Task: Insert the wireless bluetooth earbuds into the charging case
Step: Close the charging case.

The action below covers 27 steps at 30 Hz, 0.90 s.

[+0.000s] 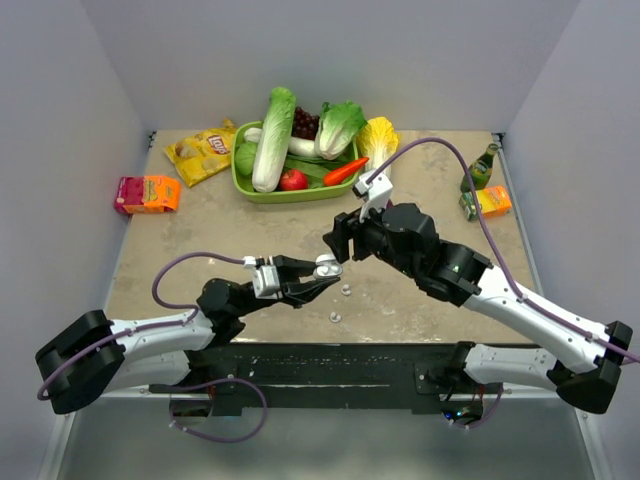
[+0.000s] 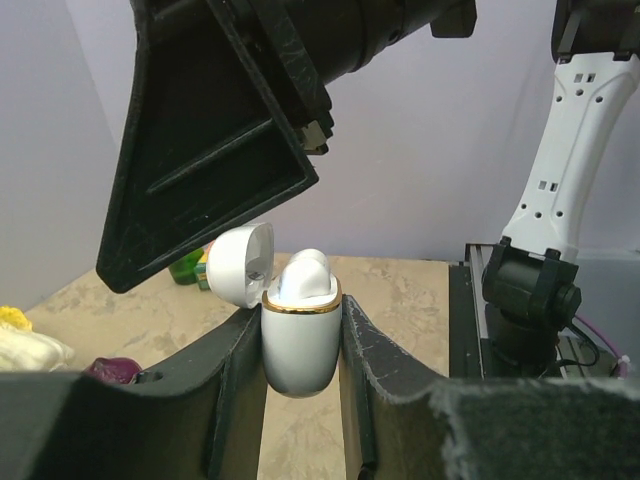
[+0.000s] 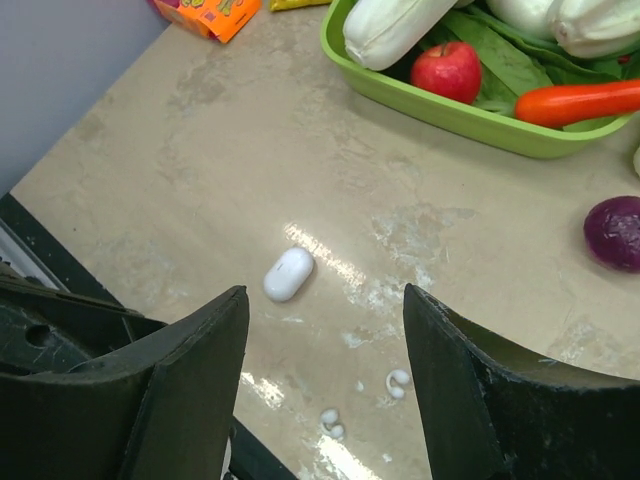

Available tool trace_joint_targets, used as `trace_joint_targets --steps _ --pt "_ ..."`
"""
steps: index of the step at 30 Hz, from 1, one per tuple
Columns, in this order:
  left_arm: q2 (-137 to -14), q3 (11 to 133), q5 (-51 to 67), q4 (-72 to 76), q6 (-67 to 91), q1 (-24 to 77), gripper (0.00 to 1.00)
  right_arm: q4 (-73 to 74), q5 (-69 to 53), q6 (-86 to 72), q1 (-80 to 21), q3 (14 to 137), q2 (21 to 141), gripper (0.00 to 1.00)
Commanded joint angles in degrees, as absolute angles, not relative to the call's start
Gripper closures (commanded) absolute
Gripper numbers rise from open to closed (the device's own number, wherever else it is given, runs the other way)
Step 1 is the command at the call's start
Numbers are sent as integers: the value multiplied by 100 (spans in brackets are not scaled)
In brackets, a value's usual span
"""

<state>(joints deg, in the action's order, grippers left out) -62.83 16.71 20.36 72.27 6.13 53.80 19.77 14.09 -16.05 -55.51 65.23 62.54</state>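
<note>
Open white charging case upright, earbud seemingly seated inside.

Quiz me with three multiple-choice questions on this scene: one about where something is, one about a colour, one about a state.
1. Where is the charging case?
A) in the tray
B) pinched between the fingers of the left tool
C) flat on the table beside the orange box

2. What colour is the tray holding the vegetables?
A) green
B) blue
C) red

3. How is the lid of the case?
A) shut
B) missing
C) hinged open

Answers:
1 B: the left wrist view shows the case clamped between that tool's two dark fingers, off the table.
2 A: the rim is bright green in the top and right wrist views.
3 C: the lid stands tipped back to one side of the case's gold-rimmed mouth.
</note>
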Motion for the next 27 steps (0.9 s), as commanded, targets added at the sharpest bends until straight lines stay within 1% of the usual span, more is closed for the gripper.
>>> trace_joint_targets --steps 1,7,14,16,18,19,20,21,22,23,24,25,27 --pt "-6284 1626 2004 8693 273 5414 100 2101 1064 -1600 -5563 6662 6144 35" --pt "-6293 1635 1820 8692 229 5414 100 2048 818 -1582 -5563 6557 6091 37" --pt "-6284 1626 1600 8640 255 5414 100 2057 825 -1608 -5563 6451 6056 37" --pt "-6293 1635 1512 8552 342 5414 100 2083 1245 -1739 -5563 6416 5925 34" --pt "-6319 1643 1153 8325 474 5414 100 1987 2386 -2029 -5563 6285 5662 32" --pt "-6337 1661 951 8210 727 5414 100 1647 2747 -2082 -5563 5945 5251 32" --pt "-6441 1679 288 8061 947 5414 100 1391 3290 -2083 -5563 5698 4995 32" --pt "-6512 1835 -180 7433 1228 5405 100 1119 3426 -2057 -5555 5191 4792 29" --pt "-6608 1985 -620 6913 1900 5388 100 716 3471 -2048 -5555 4968 4642 28" --pt "-6836 2178 -1233 6308 2229 5344 100 599 3446 -2039 -5546 4801 4484 27" --pt "-7003 2606 -1352 5197 2572 5187 100 545 3323 -2048 -5537 4616 4500 27" --pt "-7188 2784 -1336 4794 3132 5055 100 597 3279 -2083 -5537 4571 4561 27" --pt "-7794 3172 -977 4073 3593 4643 100 738 3234 -2293 -5537 4474 4798 27"
